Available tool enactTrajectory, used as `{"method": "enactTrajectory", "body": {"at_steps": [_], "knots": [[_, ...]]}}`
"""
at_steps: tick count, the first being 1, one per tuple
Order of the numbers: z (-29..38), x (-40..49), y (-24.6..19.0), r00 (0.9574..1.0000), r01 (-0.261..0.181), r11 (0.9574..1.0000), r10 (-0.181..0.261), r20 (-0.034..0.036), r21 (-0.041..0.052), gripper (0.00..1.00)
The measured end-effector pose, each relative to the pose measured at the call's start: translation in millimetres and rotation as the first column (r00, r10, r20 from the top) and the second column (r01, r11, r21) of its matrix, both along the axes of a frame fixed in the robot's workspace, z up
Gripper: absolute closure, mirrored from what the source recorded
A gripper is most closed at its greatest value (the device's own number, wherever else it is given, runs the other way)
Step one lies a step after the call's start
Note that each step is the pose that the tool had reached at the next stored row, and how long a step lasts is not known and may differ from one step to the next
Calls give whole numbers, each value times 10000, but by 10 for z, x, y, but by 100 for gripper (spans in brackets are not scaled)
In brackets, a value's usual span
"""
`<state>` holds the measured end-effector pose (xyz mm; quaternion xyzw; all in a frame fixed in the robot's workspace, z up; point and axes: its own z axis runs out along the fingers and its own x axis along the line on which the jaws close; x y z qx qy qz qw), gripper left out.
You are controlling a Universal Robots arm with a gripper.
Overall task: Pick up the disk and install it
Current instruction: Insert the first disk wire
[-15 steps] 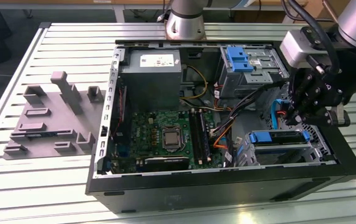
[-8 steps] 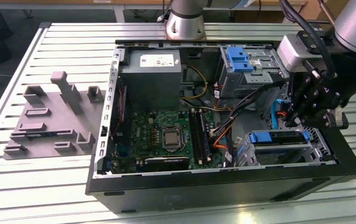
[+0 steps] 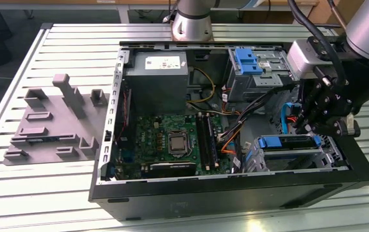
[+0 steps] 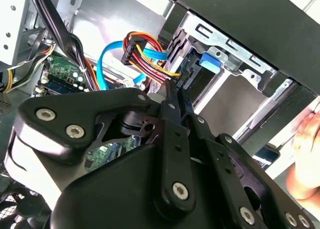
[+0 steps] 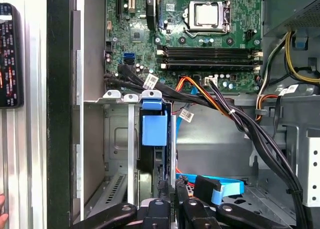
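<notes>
Underneath, slatted metal table (image 3: pixel 16 179), open computer case (image 3: pixel 236 193).

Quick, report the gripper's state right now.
Gripper: fingers closed together, nothing visibly held; it sits above the drive cage inside the computer case.

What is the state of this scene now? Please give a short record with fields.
setting: open computer case on a slatted table
gripper: inside the case, above the drive cage, fingers closed together
disk: blue-railed drive sits in the cage slot
motherboard: exposed, at the exterior view's left of the gripper
power supply: grey box in the far corner
</notes>
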<state>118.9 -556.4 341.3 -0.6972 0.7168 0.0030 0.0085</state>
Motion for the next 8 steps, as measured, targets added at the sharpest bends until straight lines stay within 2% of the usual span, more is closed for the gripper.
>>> {"method": "enactTrajectory", "body": {"at_steps": [8], "knots": [[-10, -2, -22, 10000, 33, 10000, -33, 0, -4, 84]]}}
